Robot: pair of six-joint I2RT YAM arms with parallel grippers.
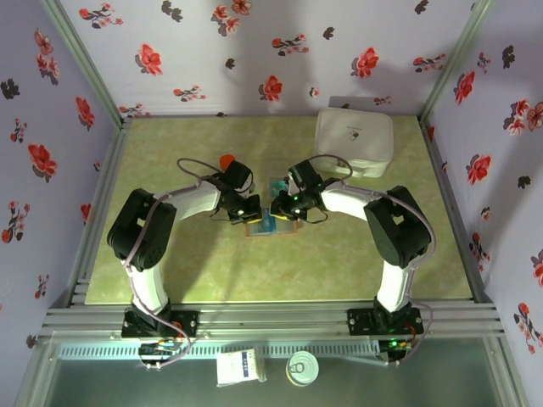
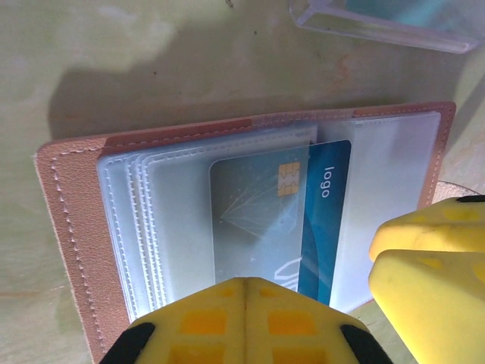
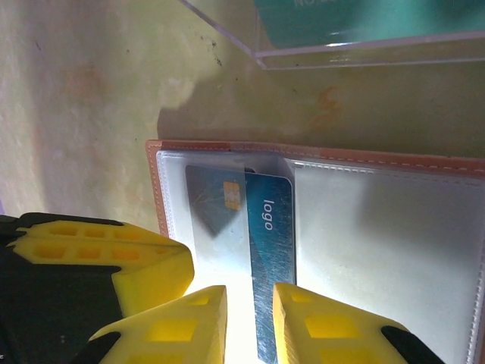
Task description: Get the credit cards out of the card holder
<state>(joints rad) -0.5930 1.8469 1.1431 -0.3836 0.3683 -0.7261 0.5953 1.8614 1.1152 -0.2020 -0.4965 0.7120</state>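
The stitched leather card holder (image 2: 68, 227) is tan-brown, the plastic credit card (image 2: 327, 227) teal-blue with white lettering, the desk (image 1: 356, 263) mottled yellow-green, the walls (image 1: 254, 51) lilac with red-and-black flowers.

card holder (image 3: 379, 250): 1. credit cards: 2. 1 blue card (image 3: 269, 227) reaching between right gripper (image 3: 250, 294) fingertips, 1 teal card (image 3: 356, 19) beyond them. clear tray (image 3: 364, 51): 1. white box (image 1: 354, 142): 1.

White lowercase "logo" reads sideways on the blue credit card (image 3: 269, 250), just beyond the fingertips of the right gripper (image 3: 248, 303) and up and right of the left gripper (image 2: 244, 303); white lettering on the teal card (image 3: 333, 19) farther ahead is cut off and illegible.
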